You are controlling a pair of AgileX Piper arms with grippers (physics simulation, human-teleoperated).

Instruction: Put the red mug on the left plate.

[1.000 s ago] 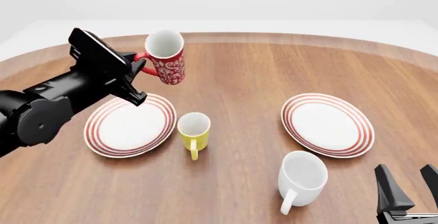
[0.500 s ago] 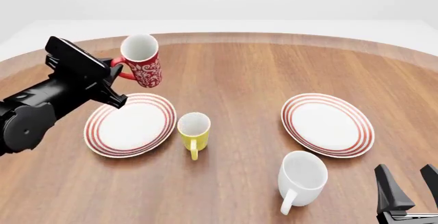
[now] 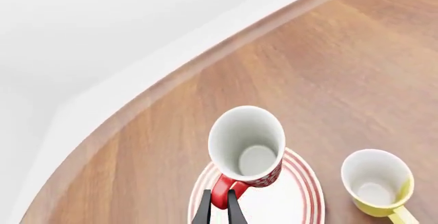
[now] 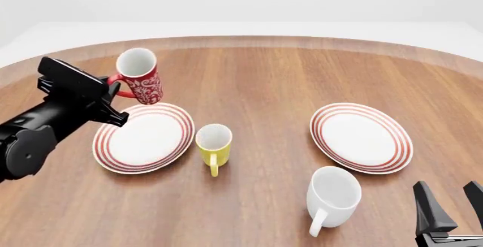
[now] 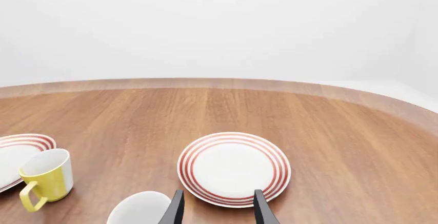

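The red mug point(image 4: 139, 81), tilted with its mouth toward the camera, hangs by its handle in the left claw point(image 4: 112, 87).

Round white red-ringed left plate point(image 3: 301, 196): cut off by wrist-view edge.
Large plain white mug point(image 5: 140, 208): cut off likewise.
Right gripper point(image 4: 453, 204): partly out of frame.

Left arm raised and gripping, right arm low and idle

The left arm reaches in from 9 o'clock in the front view, its left gripper point(image 4: 113, 91) clamped on the handle of the red mug point(image 4: 140, 83), held above the tabletop; the right gripper point(image 4: 453, 207) sits at 5 o'clock, jaws spread apart, holding nothing
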